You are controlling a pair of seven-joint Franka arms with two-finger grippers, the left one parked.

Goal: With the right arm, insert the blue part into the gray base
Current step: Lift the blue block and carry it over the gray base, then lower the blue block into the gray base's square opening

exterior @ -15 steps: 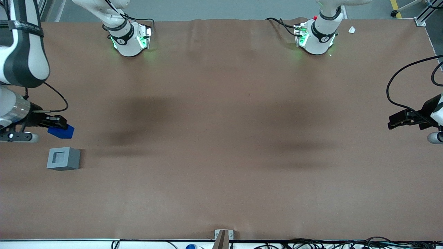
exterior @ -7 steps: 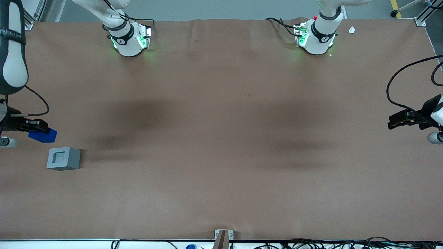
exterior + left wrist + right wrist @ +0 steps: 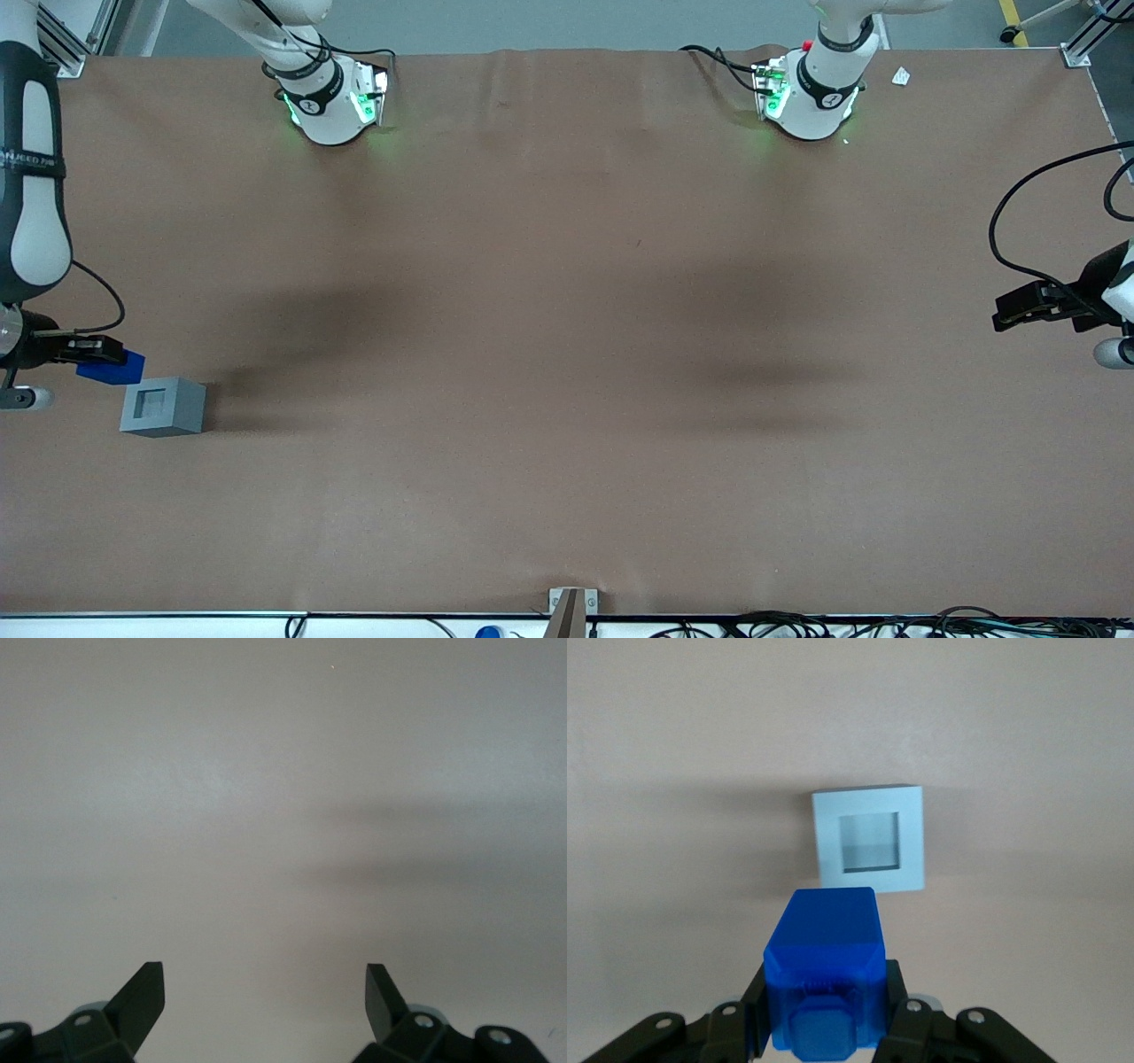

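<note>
While pincer (image 3: 99, 352) clamps bright blue part (image 3: 824, 979), gray base (image 3: 163, 407) sits near, square recess upward.

Overhead front view; downward wrist views.

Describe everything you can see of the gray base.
The gray base is a matte gray cube, plastic by its look, sitting upright on the brown table at the working arm's end. A square recess sunk in its top face is empty. Nothing touches it but the table. The gripper, shut on the blue part, hangs just above and beside it, slightly farther from the front camera.
</note>
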